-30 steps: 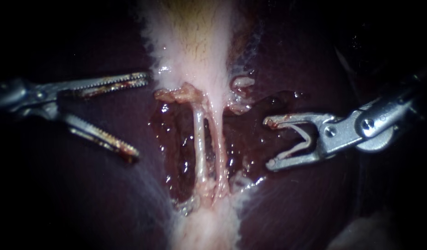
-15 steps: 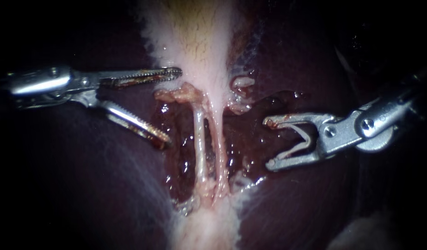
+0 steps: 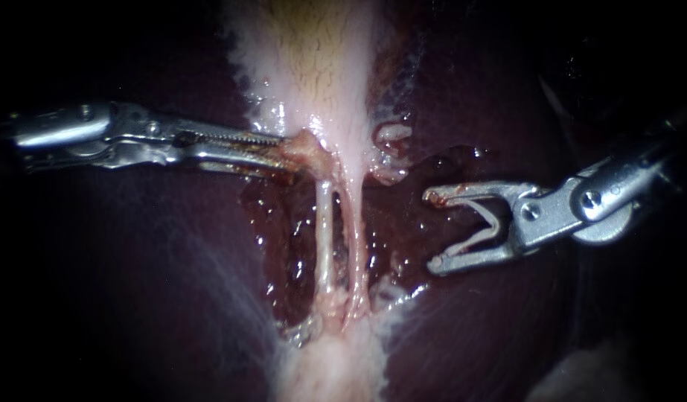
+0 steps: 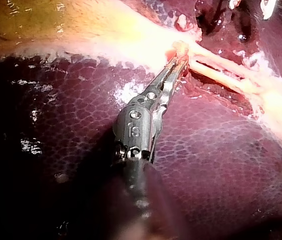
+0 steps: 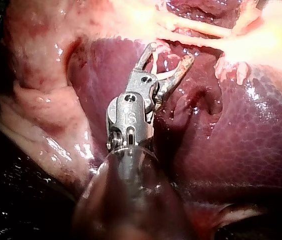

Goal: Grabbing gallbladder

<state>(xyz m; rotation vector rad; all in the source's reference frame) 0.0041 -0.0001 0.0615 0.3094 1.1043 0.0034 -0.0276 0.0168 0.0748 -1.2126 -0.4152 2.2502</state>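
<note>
Pincer of my left instrument (image 3: 286, 146) clamps the gallbladder (image 3: 313, 74) edge lying straight ahead; my right instrument (image 3: 432, 229) gapes empty, farther off.

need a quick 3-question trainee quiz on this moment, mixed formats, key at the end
1. True or false: the right tool has its jaws shut on tissue.
2. What is the left tool shut on? A) the liver B) the gallbladder, at its narrow end C) a clip
3. Fill in: ____ pale tubes stretch from the gallbladder's narrow end across the dark red bed.

Key: 1 false, its jaws stand open and clear of tissue; 2 B; 3 two.
</note>
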